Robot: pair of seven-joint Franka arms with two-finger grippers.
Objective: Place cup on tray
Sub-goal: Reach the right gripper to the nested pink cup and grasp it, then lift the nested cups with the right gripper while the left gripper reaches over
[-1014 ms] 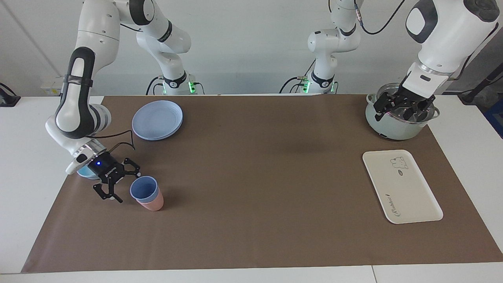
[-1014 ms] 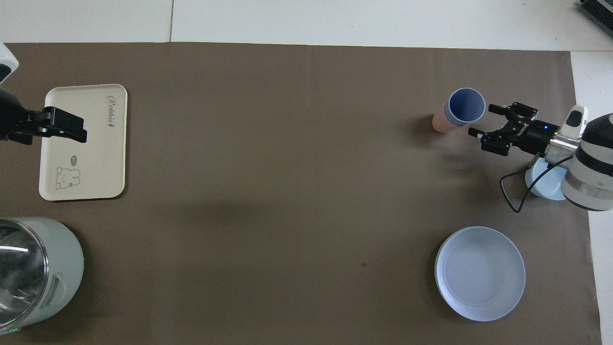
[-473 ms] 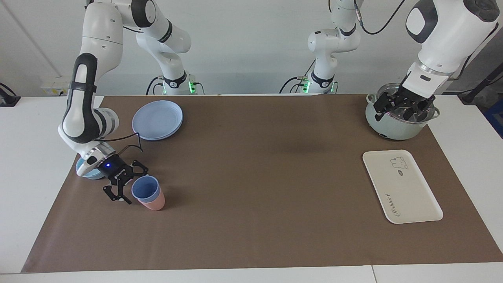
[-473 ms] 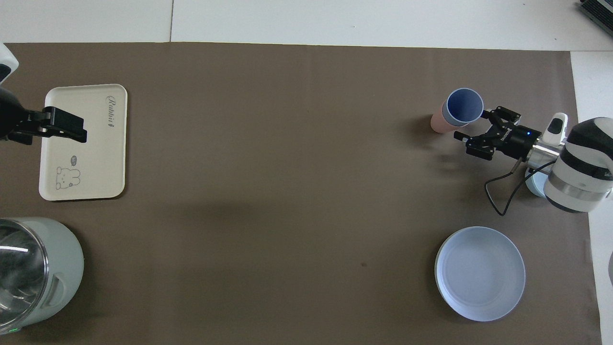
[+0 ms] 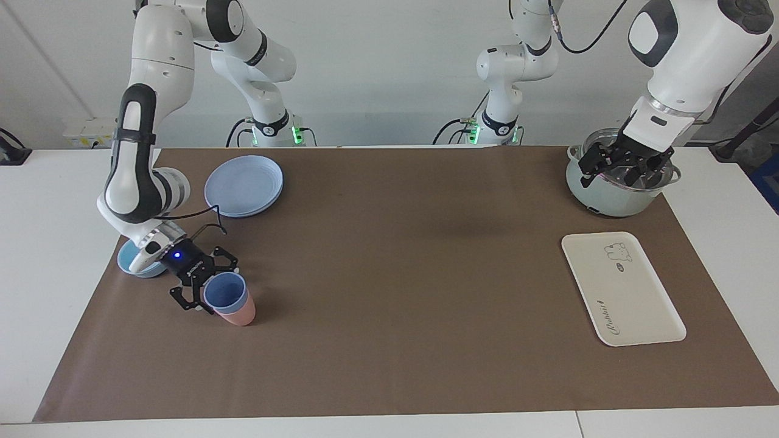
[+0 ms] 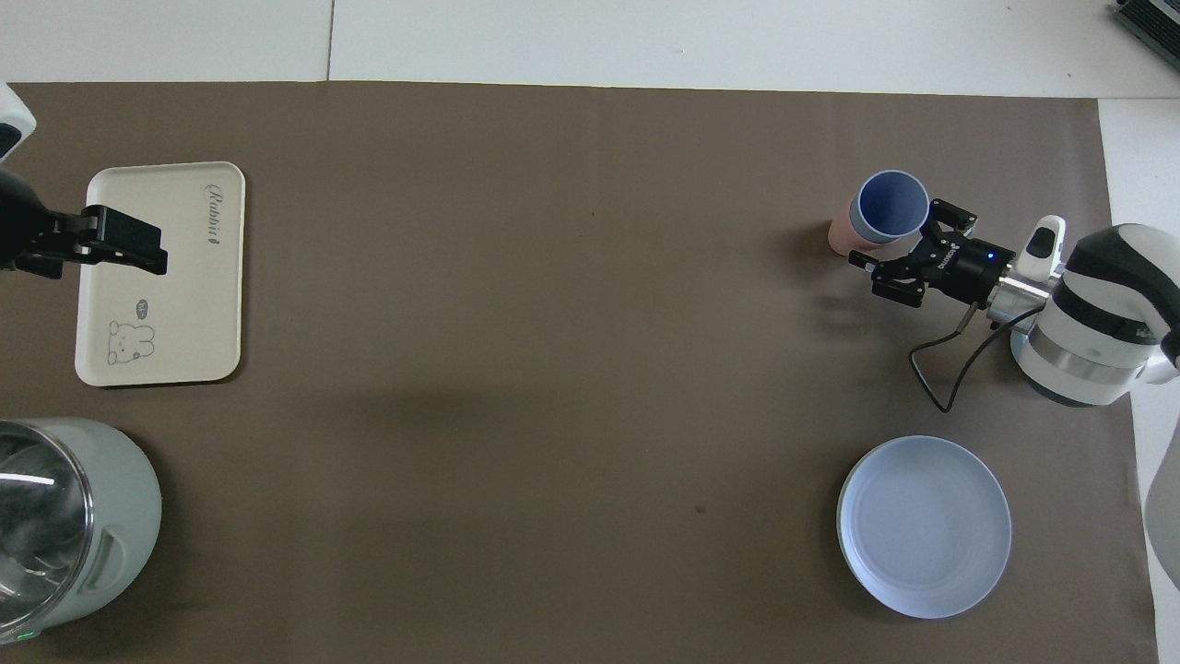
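While the right gripper (image 5: pixel 206 286) sits low at the right arm's end of the table with its fingers spread wide, the cup (image 5: pixel 223 291) stands partly between them, nested upright in a salmon-pink cup (image 5: pixel 238 314) on the brown mat (image 5: pixel 389 304); whether a fingertip already touches the blue wall cannot be told. Seen from overhead, the same gripper (image 6: pixel 903 249) shows one finger against the cup's (image 6: pixel 891 205) rim on the side toward the right arm's end and the other finger off the cup, on its robot side, so nothing is clamped. That view also shows the inside of the cup as bare. Only the facing view shows a light-blue bowl (image 5: pixel 135 263) under the right arm's wrist; overhead the arm hides it. A round blue plate (image 5: pixel 244 184) lies nearer to the robots, with nothing on it. The tray (image 5: pixel 622 287) lies flat at the left arm's end of the table, well apart from the cup, and carries nothing. The left gripper (image 5: pixel 621 165) waits over the tray, fingers spread, holding nothing.
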